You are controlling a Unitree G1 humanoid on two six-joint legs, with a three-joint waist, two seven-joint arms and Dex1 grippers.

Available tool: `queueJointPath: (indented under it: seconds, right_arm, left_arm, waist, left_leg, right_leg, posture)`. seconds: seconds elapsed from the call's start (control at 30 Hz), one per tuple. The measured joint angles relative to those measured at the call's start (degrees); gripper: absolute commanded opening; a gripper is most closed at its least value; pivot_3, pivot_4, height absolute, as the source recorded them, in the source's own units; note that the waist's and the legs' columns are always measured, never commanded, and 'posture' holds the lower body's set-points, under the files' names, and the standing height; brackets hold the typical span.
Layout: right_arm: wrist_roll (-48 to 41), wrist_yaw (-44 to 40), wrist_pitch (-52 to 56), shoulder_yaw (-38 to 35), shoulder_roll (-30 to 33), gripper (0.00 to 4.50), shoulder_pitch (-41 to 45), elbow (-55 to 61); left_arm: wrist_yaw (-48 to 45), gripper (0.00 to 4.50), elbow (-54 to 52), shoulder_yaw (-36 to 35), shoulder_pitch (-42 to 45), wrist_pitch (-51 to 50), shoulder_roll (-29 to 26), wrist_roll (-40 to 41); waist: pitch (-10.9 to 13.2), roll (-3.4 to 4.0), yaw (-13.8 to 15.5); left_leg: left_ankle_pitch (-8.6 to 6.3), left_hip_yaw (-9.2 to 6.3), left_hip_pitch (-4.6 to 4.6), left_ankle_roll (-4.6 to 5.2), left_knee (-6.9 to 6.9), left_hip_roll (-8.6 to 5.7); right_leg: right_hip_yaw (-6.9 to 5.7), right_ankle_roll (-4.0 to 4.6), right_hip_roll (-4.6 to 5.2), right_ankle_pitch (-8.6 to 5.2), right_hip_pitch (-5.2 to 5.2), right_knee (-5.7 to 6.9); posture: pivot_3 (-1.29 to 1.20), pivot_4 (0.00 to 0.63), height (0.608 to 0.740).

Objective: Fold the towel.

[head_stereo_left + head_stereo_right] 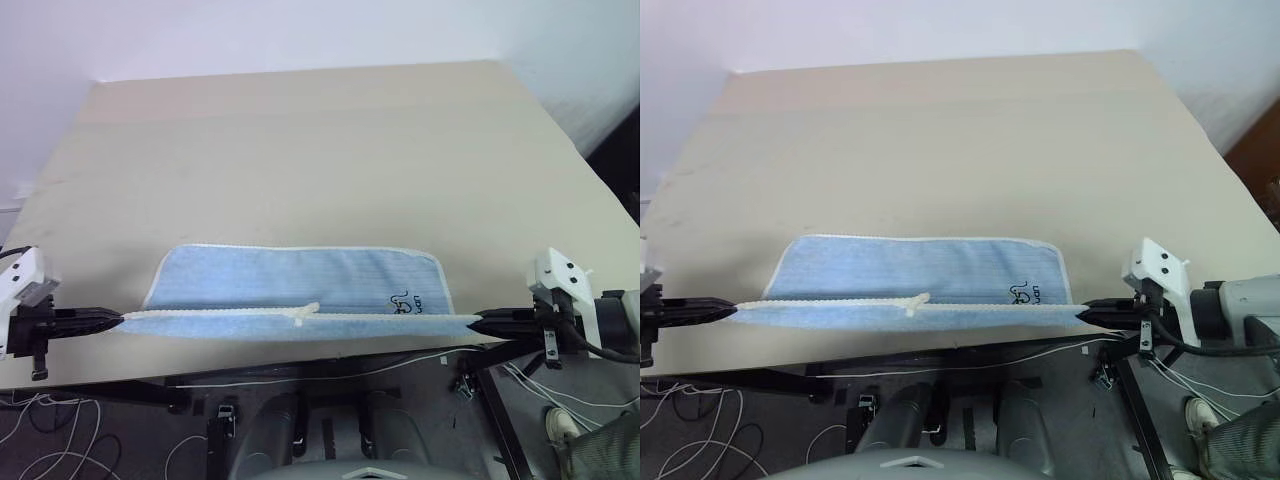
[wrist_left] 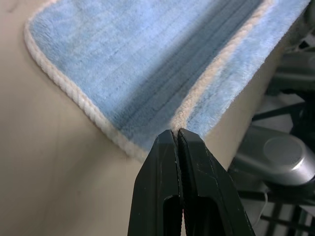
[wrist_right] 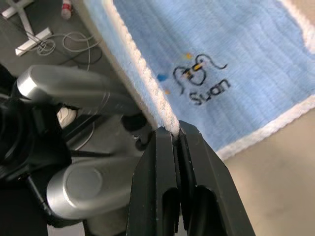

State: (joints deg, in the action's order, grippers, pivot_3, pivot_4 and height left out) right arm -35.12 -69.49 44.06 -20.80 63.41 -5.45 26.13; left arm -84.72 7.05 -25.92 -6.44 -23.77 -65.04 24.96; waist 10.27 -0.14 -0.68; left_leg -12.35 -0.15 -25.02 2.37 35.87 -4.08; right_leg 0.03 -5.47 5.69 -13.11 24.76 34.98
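The light blue towel (image 1: 300,282) with cream-white edging lies near the table's front edge, its near edge lifted and pulled taut over the rest. A small white loop tag (image 1: 306,313) sits at the middle of that lifted edge, and an embroidered motif (image 3: 199,78) shows near the right end. My left gripper (image 1: 118,320) is shut on the towel's left corner, seen close in the left wrist view (image 2: 176,133). My right gripper (image 1: 474,323) is shut on the right corner, the edging pinched between its fingers (image 3: 173,132).
The beige table (image 1: 320,150) stretches wide beyond the towel. Its front edge (image 1: 300,355) runs just under the held towel edge. Cables (image 1: 60,430) and black frame parts lie on the floor below.
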Motion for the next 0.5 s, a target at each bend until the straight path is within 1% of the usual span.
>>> queueJointPath:
  seconds: [0.13, 0.3, 0.5]
  right_arm:
    - [0.92, 1.77, -1.83, 3.22, -1.67, 0.00, 5.34, -4.77]
    - [3.14, 2.76, -4.49, 7.40, -2.86, 0.00, 9.14, -10.97]
    - [6.31, 3.84, -7.84, 13.02, -5.78, 0.00, 15.97, -17.21]
  left_arm:
    - [1.09, 0.06, 7.03, 5.31, 10.11, 3.67, 2.83, -1.14]
    - [1.47, 0.06, 17.85, 11.92, 22.08, 10.62, 5.85, -4.72]
    - [0.71, 0.06, 28.89, 16.29, 32.12, 15.87, 7.81, -8.00]
  waist:
    - [-0.02, -0.03, 0.34]
    - [-0.04, -0.07, 0.24]
    - [-0.05, -0.08, -0.18]
  left_leg:
    - [0.00, 0.00, -0.13, 0.00, 0.13, -0.01]
    - [0.01, 0.01, -0.30, 0.01, 0.25, -0.03]
    - [0.02, 0.02, -0.31, 0.02, 0.28, -0.02]
  right_leg:
    - [-0.07, -0.01, 0.01, 0.02, 0.20, 0.04]
    - [-0.07, -0.05, 0.00, 0.06, 0.26, 0.17]
    - [-0.06, -0.24, -0.03, 0.17, 0.30, 0.26]
  posture:
    - [0.00, 0.150, 0.740]
    - [0.00, 0.150, 0.740]
    - [0.00, 0.150, 0.740]
